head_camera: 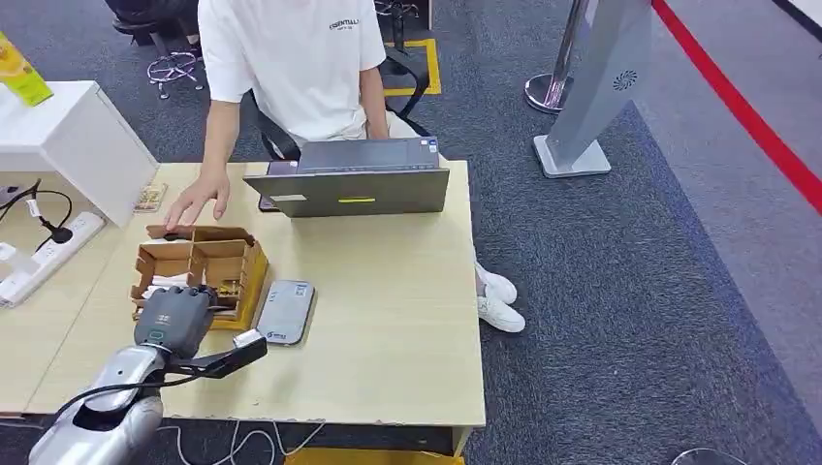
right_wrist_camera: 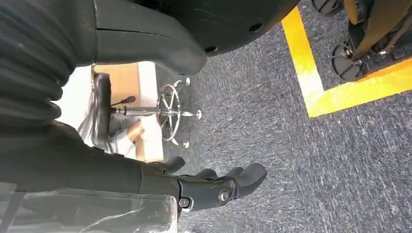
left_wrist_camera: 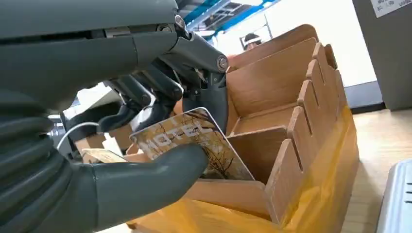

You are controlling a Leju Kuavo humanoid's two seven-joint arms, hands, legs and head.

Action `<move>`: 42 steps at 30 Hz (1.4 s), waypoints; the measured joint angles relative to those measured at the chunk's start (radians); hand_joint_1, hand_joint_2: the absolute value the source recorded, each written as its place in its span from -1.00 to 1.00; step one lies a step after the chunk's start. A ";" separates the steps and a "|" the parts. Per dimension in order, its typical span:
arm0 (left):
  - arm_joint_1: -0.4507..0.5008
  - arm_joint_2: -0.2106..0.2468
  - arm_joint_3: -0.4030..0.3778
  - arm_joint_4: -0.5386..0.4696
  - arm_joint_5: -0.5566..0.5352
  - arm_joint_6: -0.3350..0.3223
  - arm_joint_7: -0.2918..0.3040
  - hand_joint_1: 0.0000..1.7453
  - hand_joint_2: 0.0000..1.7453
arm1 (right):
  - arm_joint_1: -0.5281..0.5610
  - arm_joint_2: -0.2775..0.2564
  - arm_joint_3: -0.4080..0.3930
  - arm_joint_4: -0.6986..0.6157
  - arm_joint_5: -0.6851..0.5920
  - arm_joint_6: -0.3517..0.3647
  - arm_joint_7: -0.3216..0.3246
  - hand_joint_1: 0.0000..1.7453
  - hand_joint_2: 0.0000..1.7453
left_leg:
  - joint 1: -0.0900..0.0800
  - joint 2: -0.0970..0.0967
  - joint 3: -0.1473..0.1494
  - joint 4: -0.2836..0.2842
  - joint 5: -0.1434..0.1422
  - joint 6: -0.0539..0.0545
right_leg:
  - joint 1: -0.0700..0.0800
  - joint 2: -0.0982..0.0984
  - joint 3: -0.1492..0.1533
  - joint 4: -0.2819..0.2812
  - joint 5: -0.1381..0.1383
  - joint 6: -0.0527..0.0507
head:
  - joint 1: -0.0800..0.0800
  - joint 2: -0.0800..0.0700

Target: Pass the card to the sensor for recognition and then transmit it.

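A wooden card box (head_camera: 247, 262) with several compartments sits at the table's left, and my left hand (head_camera: 174, 318) hovers over its near end. In the left wrist view the thumb (left_wrist_camera: 145, 179) and dark fingers (left_wrist_camera: 160, 92) pinch a brown card marked MOTEL (left_wrist_camera: 194, 136) just above the box (left_wrist_camera: 272, 87). A flat grey card sensor (head_camera: 285, 311) lies on the table right beside the box; its edge (left_wrist_camera: 396, 199) shows past the box's yellow side. My right hand (right_wrist_camera: 214, 189) hangs over the carpet, fingers apart, holding nothing.
A person in a white shirt sits behind a grey laptop (head_camera: 354, 184), one hand (head_camera: 199, 199) resting on the table by the box's far end. Another card (head_camera: 150, 199) lies nearby. A white block (head_camera: 68, 145) and a power strip (head_camera: 44, 257) occupy the left side table.
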 joint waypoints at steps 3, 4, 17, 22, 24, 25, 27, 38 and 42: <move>0.000 0.000 0.000 0.004 0.003 0.018 -0.010 1.00 1.00 | 0.000 0.000 0.000 0.000 0.001 0.000 0.000 -1.00 1.00 | 0.000 0.000 0.000 0.000 0.000 0.000 | 0.000 0.000 0.000 0.000 0.000 0.000 | 0.000 0.000; 0.003 -0.002 0.000 0.005 0.003 0.050 -0.021 1.00 1.00 | 0.000 0.000 0.000 0.000 0.001 0.001 0.000 -1.00 1.00 | 0.000 0.000 0.000 0.000 0.000 0.000 | 0.000 0.000 0.000 0.000 0.000 0.000 | 0.000 0.000; 0.192 0.166 0.018 -0.532 0.102 0.140 -0.081 1.00 1.00 | 0.002 0.008 -0.009 0.000 -0.038 -0.074 0.009 -1.00 1.00 | 0.000 0.001 0.000 0.000 -0.002 -0.001 | 0.000 0.000 0.000 0.000 -0.002 -0.001 | 0.000 0.000; 0.253 0.190 0.024 -0.662 0.104 0.238 -0.137 1.00 1.00 | 0.002 0.010 -0.020 0.000 -0.052 -0.086 -0.012 -1.00 1.00 | 0.000 0.001 0.000 0.000 -0.002 0.000 | 0.000 0.001 0.000 0.000 -0.002 -0.001 | 0.000 0.000; 0.291 0.191 0.032 -0.763 0.104 0.303 -0.158 1.00 1.00 | 0.004 0.010 -0.023 0.000 -0.062 -0.095 -0.019 -1.00 1.00 | 0.000 0.001 0.001 0.000 -0.002 0.000 | 0.000 0.000 -0.001 0.000 -0.002 -0.001 | 0.000 0.000; 0.290 0.190 0.035 -0.802 0.117 0.314 -0.161 1.00 1.00 | 0.005 0.010 -0.024 0.000 -0.062 -0.094 -0.019 -1.00 1.00 | 0.000 -0.001 0.000 0.000 -0.002 0.000 | 0.000 -0.001 -0.001 0.000 -0.002 0.000 | 0.000 0.000; 0.198 0.164 0.036 -0.829 0.174 0.260 -0.141 1.00 1.00 | 0.004 0.010 -0.024 0.000 -0.043 -0.084 -0.003 -1.00 1.00 | 0.000 -0.011 0.000 0.001 -0.001 0.000 | 0.000 -0.010 -0.004 -0.002 -0.005 0.002 | -0.001 0.000; -0.273 -0.027 0.010 -0.589 0.201 0.151 -0.104 1.00 1.00 | -0.003 0.014 0.005 0.000 -0.003 -0.059 0.018 -1.00 1.00 | 0.000 -0.004 -0.002 0.002 0.006 0.000 | 0.000 -0.005 -0.002 0.000 0.005 -0.001 | -0.001 0.000; -0.315 -0.062 0.002 -0.552 0.133 0.179 -0.071 1.00 1.00 | -0.002 0.014 0.012 0.000 0.025 -0.038 0.026 -1.00 1.00 | 0.000 -0.005 -0.004 0.002 0.005 0.000 | 0.000 -0.006 -0.006 -0.001 0.004 -0.001 | -0.002 0.000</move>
